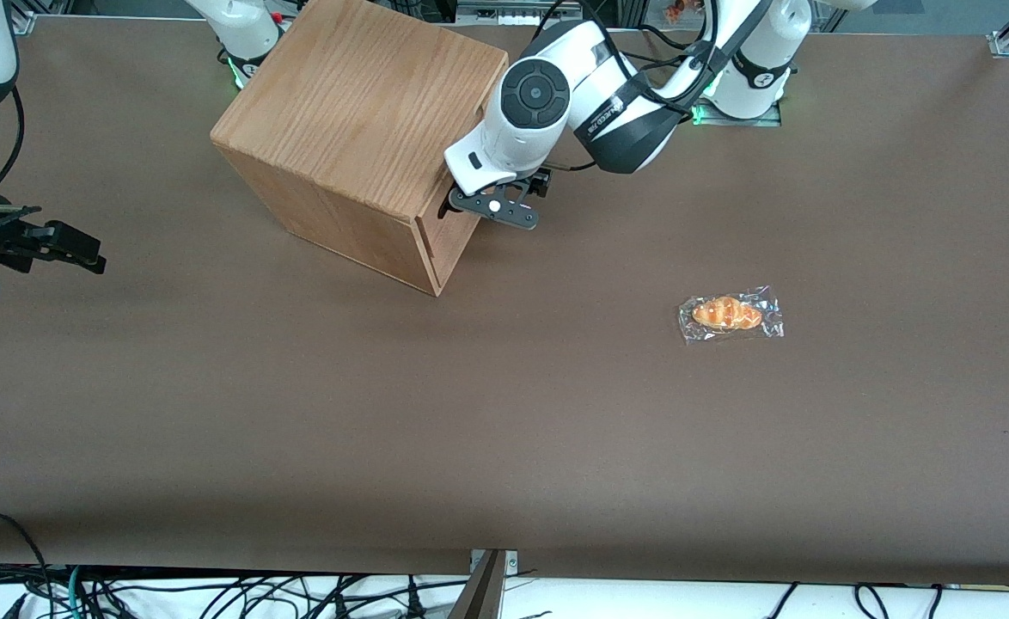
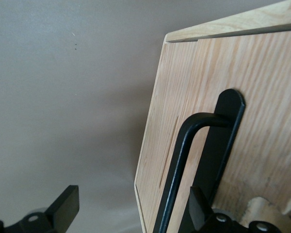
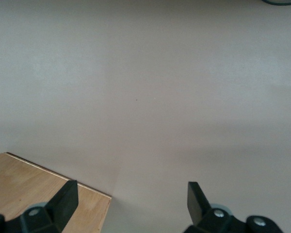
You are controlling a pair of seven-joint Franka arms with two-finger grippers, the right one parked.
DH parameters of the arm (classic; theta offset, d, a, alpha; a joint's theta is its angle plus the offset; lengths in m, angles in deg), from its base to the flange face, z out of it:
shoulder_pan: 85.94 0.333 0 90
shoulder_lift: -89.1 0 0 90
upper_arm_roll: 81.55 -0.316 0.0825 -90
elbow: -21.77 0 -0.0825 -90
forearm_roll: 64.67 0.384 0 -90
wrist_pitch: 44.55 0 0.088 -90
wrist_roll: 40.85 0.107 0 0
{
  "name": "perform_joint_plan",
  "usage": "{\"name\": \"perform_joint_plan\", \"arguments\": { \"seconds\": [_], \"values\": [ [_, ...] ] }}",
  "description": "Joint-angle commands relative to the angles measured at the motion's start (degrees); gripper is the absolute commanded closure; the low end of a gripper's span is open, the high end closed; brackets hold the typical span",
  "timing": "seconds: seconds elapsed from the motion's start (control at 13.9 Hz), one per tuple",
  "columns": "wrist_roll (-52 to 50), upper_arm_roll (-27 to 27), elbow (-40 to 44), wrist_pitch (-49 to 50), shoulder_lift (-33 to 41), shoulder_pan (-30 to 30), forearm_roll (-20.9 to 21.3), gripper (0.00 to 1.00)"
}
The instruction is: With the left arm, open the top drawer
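Note:
The oak-grain cabinet [image 1: 358, 112] stands on the table with its front turned toward the working arm's end. The left arm [image 1: 556, 94] reaches down to that front, and its gripper [image 1: 461, 206] is at the top drawer [image 1: 461, 230]. In the left wrist view the drawer's light wood front [image 2: 266, 92] fills the right part of the frame, with the black bar handle [image 2: 184, 155] running along it. The gripper [image 2: 132, 199] is open. The bar lies between its fingers, close to one finger [image 2: 198, 204]; the other finger [image 2: 65, 206] hangs past the drawer's edge, over the table. No finger touches the bar.
A wrapped bread roll [image 1: 730, 315] lies on the brown table [image 1: 504, 430], nearer the front camera than the cabinet and toward the working arm's end. Cables hang along the table's near edge.

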Motion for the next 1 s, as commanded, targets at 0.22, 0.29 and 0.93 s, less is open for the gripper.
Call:
{"name": "perform_joint_plan", "arguments": {
  "seconds": [0.22, 0.29, 0.93],
  "values": [
    [0.5, -0.1, -1.1, -1.7, 0.1, -0.2, -0.3, 0.00],
    [0.6, -0.2, -1.2, -1.7, 0.1, -0.2, -0.3, 0.00],
    [0.6, -0.2, -1.9, -1.9, 0.2, 0.2, 2.2, 0.00]
  ]
}}
